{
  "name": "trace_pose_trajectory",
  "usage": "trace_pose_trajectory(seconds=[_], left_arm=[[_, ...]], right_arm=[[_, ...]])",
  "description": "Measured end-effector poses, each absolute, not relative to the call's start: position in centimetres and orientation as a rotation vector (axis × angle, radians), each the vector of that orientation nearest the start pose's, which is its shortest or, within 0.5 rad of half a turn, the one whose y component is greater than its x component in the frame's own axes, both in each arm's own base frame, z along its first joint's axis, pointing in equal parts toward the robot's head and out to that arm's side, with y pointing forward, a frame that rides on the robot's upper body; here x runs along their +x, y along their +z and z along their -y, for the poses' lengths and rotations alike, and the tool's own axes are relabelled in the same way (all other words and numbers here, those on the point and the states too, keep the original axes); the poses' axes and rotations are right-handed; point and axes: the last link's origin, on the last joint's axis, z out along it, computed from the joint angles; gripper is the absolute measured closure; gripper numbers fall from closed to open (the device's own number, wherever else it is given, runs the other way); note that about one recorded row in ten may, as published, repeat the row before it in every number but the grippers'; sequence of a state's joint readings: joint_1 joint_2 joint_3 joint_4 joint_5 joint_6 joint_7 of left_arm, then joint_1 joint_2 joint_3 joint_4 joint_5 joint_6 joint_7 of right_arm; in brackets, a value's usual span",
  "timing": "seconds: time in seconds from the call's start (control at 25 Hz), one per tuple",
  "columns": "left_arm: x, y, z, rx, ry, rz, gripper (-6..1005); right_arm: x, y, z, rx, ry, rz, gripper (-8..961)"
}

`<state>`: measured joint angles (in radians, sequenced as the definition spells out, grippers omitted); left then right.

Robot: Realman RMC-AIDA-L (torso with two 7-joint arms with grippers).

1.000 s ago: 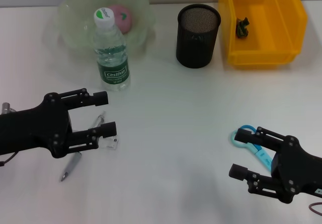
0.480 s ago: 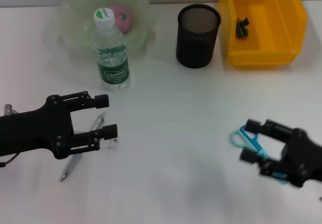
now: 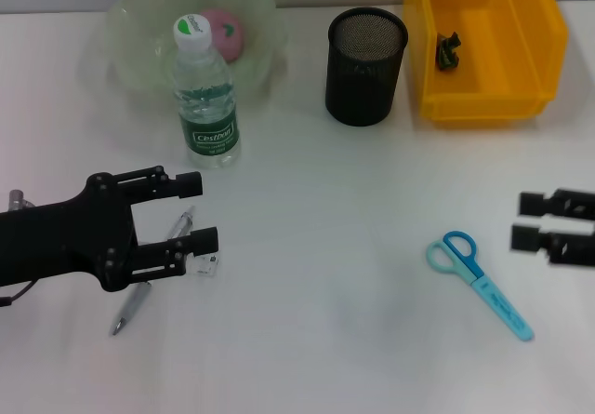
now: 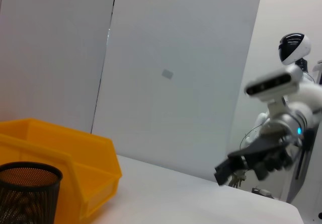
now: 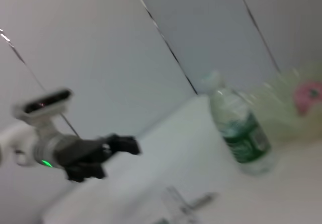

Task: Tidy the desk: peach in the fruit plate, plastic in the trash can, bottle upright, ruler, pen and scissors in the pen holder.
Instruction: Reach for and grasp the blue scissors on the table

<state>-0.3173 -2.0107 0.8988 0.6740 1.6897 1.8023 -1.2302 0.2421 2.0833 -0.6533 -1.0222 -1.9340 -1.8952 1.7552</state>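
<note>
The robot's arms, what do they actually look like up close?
Both are white and grey, with matte black grippers. The left gripper has two straight, blocky fingers on hinged metal links, with a thin dark cable trailing near its wrist. The right gripper shows the same black square-tipped fingers. No markings are visible.

A white desk [image 3: 325, 247] is seen, evenly lit, with only soft shadows cast on it. Behind it, pale grey wall panels [image 4: 176, 58] are divided by thin dark vertical seams, and one small grey mark is borne.
</note>
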Motion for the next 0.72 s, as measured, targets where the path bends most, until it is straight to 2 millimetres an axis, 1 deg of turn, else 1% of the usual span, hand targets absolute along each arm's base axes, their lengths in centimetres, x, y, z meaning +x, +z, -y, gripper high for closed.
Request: trace_pose_trajectory(seconds=[0.08,0.2,0.32,0.44,0.52,0.72], left_arm=[[-27.7,2.4,-26.3,-2.777,-0.986,0.443,310],[-27.7,2.3,-26.2,-2.777,-0.990,0.446,310],[-27.7,2.3,-26.1,-2.778,-0.994,0.447,311],[-27.7,2.3,-26.0,-2.777,-0.994,0.449,311],[-27.7,2.3,-26.0,-2.777,-0.995,0.449,311],[-27.7,2.3,-26.0,-2.780,-0.996,0.446,312]], right_arm=[[28.2,8.0,-25.4,-2.651,0.713,-1.057,211],[27.0,9.7,-26.3,-2.609,0.610,-1.131,211],[25.9,10.6,-26.9,-2.583,0.439,-1.192,211],[24.5,10.8,-27.3,-2.567,0.178,-1.248,211],[23.7,10.6,-27.5,-2.566,0.064,-1.276,212],[21.9,10.5,-28.3,-2.571,-0.062,-1.361,212]])
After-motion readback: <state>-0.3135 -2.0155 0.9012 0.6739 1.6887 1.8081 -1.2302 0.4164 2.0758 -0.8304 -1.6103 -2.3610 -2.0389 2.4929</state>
